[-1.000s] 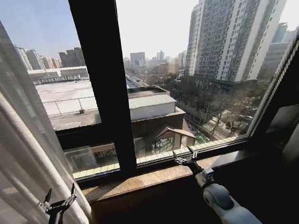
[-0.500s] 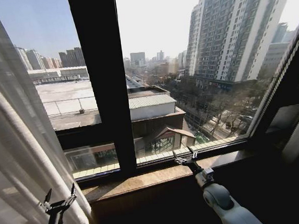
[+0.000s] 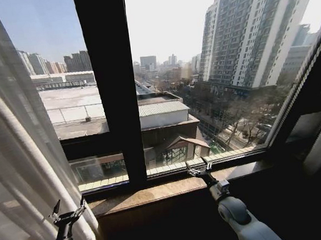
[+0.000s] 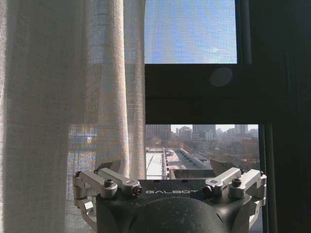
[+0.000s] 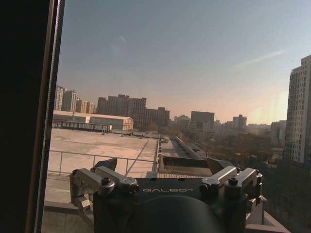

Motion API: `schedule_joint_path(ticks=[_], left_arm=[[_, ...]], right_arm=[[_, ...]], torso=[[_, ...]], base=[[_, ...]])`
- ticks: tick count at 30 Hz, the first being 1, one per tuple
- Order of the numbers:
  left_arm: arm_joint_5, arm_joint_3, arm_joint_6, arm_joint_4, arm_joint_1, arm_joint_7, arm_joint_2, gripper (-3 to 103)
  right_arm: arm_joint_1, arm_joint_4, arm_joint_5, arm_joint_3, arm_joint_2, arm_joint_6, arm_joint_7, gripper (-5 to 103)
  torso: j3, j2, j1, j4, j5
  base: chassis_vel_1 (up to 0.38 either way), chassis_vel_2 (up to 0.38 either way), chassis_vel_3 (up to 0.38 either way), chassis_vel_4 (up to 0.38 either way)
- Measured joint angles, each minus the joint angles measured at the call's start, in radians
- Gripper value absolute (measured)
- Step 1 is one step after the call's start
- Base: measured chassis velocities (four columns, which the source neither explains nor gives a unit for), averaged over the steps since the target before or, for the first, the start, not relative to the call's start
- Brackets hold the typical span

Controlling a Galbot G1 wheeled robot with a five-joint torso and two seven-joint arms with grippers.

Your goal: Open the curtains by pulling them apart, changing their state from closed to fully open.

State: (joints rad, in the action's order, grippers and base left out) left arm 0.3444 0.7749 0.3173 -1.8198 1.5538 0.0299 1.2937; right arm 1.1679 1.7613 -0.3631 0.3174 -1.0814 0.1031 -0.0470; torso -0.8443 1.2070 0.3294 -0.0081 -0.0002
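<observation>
Task looks pretty much done from here: the curtains [image 3: 18, 166] are bunched off at the left side of the window [image 3: 201, 66], and the glass is bare across the middle and right. What's left, if anything, is minor. The fabric is sheer white, pleated, sunlight glowing through the mesh. The left hand [image 3: 67, 211] sits low just beside the folds, fingers spread, holding nothing. The right hand [image 3: 200, 170] is by the window sill [image 3: 155, 190], also spread and empty.

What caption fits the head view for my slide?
Left gripper open beside the gathered sheer curtain; right gripper open over the window sill.
</observation>
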Motion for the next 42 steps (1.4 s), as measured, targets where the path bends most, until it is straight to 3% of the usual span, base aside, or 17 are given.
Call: schedule_joint_path(ticks=[8,10,12,13,17,19,23,31,33,34,37,42], left_arm=[[-0.025,-0.130,-0.242,-0.081,-0.099,0.069,0.029,100],[-0.027,-0.141,-0.261,-0.087,-0.106,0.073,0.031,100],[-0.035,-0.184,-0.340,-0.115,-0.138,0.096,0.041,100],[-0.035,-0.184,-0.340,-0.115,-0.138,0.096,0.041,100],[-0.047,-0.250,-0.463,-0.156,-0.188,0.130,0.056,100],[-0.049,-0.263,-0.487,-0.164,-0.198,0.137,0.058,100],[-0.060,-0.323,-0.598,-0.202,-0.244,0.166,0.072,100],[-0.066,-0.327,-0.605,-0.202,-0.257,0.165,0.068,100],[-0.082,-0.293,-0.544,-0.167,-0.291,0.129,0.030,100],[-0.082,-0.293,-0.544,-0.167,-0.291,0.129,0.030,100],[-0.114,-0.223,-0.415,-0.098,-0.357,0.056,-0.044,100],[-0.123,-0.181,-0.349,-0.079,-0.339,0.035,-0.056,100]], right_arm=[[0.000,0.000,0.000,0.000,0.000,0.000,0.000,100],[0.000,0.000,0.000,0.000,0.000,0.000,0.000,100],[0.000,0.000,0.000,0.000,0.000,0.000,0.000,100],[0.000,0.000,0.000,0.000,0.000,0.000,0.000,100],[0.000,0.000,0.000,0.000,0.000,0.000,0.000,100],[0.000,0.000,0.000,0.000,0.000,0.000,0.000,100],[0.000,0.000,0.000,0.000,0.000,0.000,0.000,100],[0.000,0.000,0.000,0.000,0.000,0.000,0.000,100],[0.000,0.000,0.000,0.000,0.000,0.000,0.000,100],[0.000,0.000,0.000,0.000,0.000,0.000,0.000,100],[0.000,0.000,0.000,0.000,0.000,0.000,0.000,100],[0.000,0.000,0.000,0.000,0.000,0.000,0.000,100]], torso=[[0.000,0.000,0.000,0.0000,0.0000],[0.000,0.000,0.000,0.0000,0.0001],[0.000,0.000,0.000,0.0000,0.0002],[0.000,0.000,0.000,0.0000,0.0002],[0.000,0.000,0.000,0.0000,0.0001],[0.000,0.000,0.000,0.0000,0.0001],[0.000,0.000,0.000,-0.0003,0.0000],[0.000,0.000,0.000,0.0001,-0.0004],[0.000,0.000,0.000,0.0000,-0.0002],[0.000,0.000,0.000,0.0000,-0.0002],[0.000,0.000,0.000,-0.0001,0.0004],[0.000,0.000,0.000,0.0001,-0.0004]], base=[[0.000,0.000,0.000,0.000],[0.000,0.000,0.000,0.000],[0.000,0.000,0.000,0.000],[0.000,0.000,0.000,0.000],[0.000,0.000,0.000,0.000],[0.000,0.000,0.000,0.000],[0.000,0.000,0.000,0.000],[0.000,0.000,0.000,0.000],[0.000,0.000,0.000,0.000],[0.000,0.000,0.000,0.000],[0.000,0.000,0.000,0.000],[0.000,0.000,0.000,0.000]])
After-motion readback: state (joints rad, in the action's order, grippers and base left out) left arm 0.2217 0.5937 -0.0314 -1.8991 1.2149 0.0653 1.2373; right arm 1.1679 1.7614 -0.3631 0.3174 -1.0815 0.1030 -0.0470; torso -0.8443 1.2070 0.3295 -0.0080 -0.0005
